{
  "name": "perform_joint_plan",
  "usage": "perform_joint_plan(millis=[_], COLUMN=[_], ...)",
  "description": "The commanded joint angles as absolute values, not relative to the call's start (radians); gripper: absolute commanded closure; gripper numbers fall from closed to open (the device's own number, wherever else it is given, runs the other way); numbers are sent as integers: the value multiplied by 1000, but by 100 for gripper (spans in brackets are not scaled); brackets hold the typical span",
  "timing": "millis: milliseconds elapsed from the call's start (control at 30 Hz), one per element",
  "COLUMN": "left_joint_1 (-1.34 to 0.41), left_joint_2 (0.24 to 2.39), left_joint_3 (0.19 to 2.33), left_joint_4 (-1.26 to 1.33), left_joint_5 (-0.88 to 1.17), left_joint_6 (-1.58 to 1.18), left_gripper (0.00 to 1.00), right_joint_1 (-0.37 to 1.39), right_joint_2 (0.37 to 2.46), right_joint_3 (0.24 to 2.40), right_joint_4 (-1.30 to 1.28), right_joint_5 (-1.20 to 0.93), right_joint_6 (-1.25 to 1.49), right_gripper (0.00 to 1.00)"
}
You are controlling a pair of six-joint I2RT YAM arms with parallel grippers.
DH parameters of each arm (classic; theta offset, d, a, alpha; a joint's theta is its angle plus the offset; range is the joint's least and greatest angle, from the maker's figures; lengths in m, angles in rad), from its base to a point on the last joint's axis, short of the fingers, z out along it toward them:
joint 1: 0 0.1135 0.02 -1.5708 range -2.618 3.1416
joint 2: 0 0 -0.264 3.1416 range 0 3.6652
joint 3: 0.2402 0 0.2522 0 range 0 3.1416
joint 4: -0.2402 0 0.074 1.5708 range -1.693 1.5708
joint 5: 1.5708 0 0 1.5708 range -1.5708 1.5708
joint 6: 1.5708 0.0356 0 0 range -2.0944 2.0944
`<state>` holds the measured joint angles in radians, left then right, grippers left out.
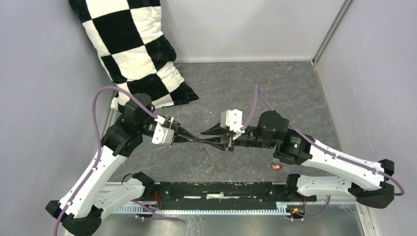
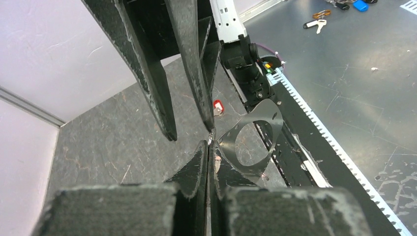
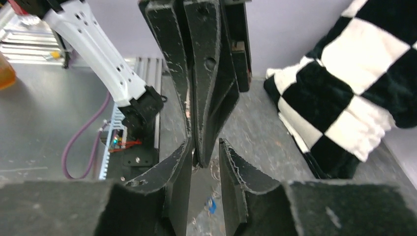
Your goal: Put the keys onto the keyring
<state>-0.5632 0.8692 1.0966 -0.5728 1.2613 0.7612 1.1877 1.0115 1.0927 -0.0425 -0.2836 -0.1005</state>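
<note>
Left tool [image 2: 209,146] is pressed together on the rim of the keyring [image 2: 269,112], whose loop hangs out toward the near edge. Right tool [image 3: 205,147], part spread and holding nothing, faces it tip to tip, its fingers straddling those tips. Blue key [image 3: 211,204] sits just below them; red key [image 1: 276,166] lies on the bench [image 1: 275,98], well apart, beside the right arm.

Thin grey keyring [image 2: 268,113], open flat-band loop, pinched at one edge, hanging tilted. Blue-headed key [image 3: 211,205] just beneath it; red-headed key [image 1: 276,166] well apart to its right.
</note>
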Motion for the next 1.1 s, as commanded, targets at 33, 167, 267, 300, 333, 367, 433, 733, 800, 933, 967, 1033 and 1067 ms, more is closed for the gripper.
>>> perform_joint_plan(millis=[33, 167, 267, 300, 333, 367, 433, 733, 800, 933, 967, 1033, 1067], left_joint_1=[-566, -566, -566, -566, -566, -566, -566, -566, -566, -567, -566, -566, -566], left_joint_2=[850, 852, 857, 858, 859, 859, 861, 864, 864, 864, 865, 862, 861], left_joint_3=[1084, 1080, 1080, 1080, 1081, 1081, 1081, 1076, 1074, 1074, 1074, 1073, 1072], left_joint_4=[-572, -572, -572, -573, -572, -572, -570, -570, -569, -570, -570, -569, -569], left_joint_5=[1222, 1214, 1195, 1189, 1186, 1182, 1180, 1150, 1147, 1142, 1140, 1136, 1134], left_joint_6=[752, 744, 738, 736, 734, 733, 732, 733, 733, 729, 728, 727, 726], left_gripper=[98, 98, 98, 98, 98, 98, 98, 98, 98, 98, 98, 98, 98], right_joint_1=[1196, 1203, 1211, 1213, 1214, 1214, 1216, 1218, 1218, 1218, 1218, 1218, 1219], right_joint_2=[1034, 1053, 1066, 1068, 1072, 1075, 1083, 1068, 1060, 1065, 1065, 1059, 1053], right_joint_3=[1199, 1224, 1237, 1238, 1239, 1242, 1246, 1249, 1251, 1240, 1239, 1245, 1246], right_joint_4=[-266, -301, -320, -320, -323, -328, -335, -343, -345, -343, -347, -360, -364], right_joint_5=[-205, -194, -192, -192, -192, -193, -192, -170, -175, -200, -197, -182, -174], right_joint_6=[-147, -149, -153, -154, -153, -155, -154, -147, -148, -137, -137, -139, -142], right_gripper=[70, 70, 70, 70, 69, 68, 67, 63, 63, 63, 63, 63, 62])
